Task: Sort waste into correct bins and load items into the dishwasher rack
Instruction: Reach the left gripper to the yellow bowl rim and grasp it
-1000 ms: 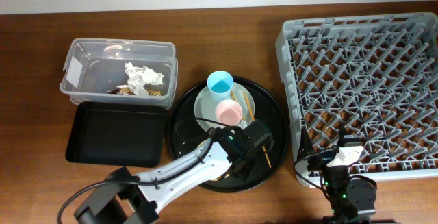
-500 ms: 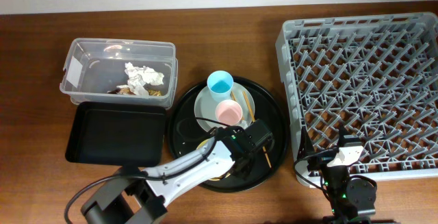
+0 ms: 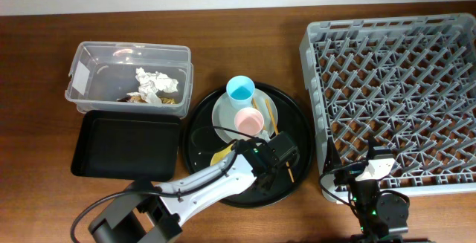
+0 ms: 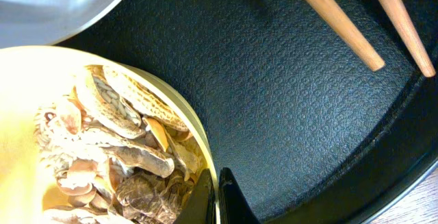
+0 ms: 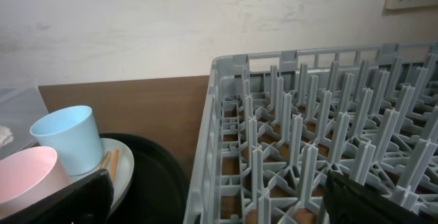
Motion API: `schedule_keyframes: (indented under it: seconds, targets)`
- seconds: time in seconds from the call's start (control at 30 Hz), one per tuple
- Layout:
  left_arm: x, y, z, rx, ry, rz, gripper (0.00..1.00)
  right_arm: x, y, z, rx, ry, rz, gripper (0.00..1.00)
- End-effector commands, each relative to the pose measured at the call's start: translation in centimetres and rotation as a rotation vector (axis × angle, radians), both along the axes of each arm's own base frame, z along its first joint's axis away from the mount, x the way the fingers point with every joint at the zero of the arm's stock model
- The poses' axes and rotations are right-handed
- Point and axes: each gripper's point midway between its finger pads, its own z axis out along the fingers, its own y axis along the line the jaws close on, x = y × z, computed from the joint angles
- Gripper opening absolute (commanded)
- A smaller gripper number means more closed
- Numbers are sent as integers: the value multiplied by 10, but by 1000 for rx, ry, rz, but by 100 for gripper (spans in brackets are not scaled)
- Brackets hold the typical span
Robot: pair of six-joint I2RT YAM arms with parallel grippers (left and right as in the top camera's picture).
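Note:
My left gripper (image 3: 257, 172) (image 4: 215, 198) is shut on the rim of the yellow bowl (image 3: 222, 156) (image 4: 20, 87), which holds beige-brown food scraps (image 4: 116, 148), over the round black tray (image 3: 199, 135). The wooden chopsticks (image 4: 335, 22) (image 3: 291, 173) lie beside it. The light-blue cup (image 3: 240, 91) (image 5: 68, 138) and pink cup (image 3: 249, 122) (image 5: 27, 172) stand on the pale plate (image 3: 223, 113). The white napkin (image 3: 156, 82) and brown wrapper (image 3: 137, 96) lie in the clear tub (image 3: 89, 61). My right gripper (image 3: 374, 161) (image 5: 212, 207) is open and empty at the front edge of the grey dishwasher rack (image 3: 394, 72) (image 5: 308, 135).
The shallow black rectangular tray (image 3: 126, 145) sits in front of the clear tub, left of the round tray. The rack fills the right side of the table. A wall runs along the far edge.
The left gripper has shifted slightly with the bowl; more of the yellow rim now shows at its upper left. The right arm has not moved.

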Motion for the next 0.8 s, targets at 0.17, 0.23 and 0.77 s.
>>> schedule_keyframes:
  seconds: [0.17, 0.23, 0.77]
  targets:
    - [-2, 13, -7, 57, 12, 7, 9, 0, 0, -2, 8, 5, 1, 98]
    - [-2, 13, -7, 58, 12, 7, 9, 0, 0, -2, 8, 5, 1, 98]
    - [1, 12, -11, 43, -3, 8, 0, 0, 0, -2, 8, 5, 1, 98]
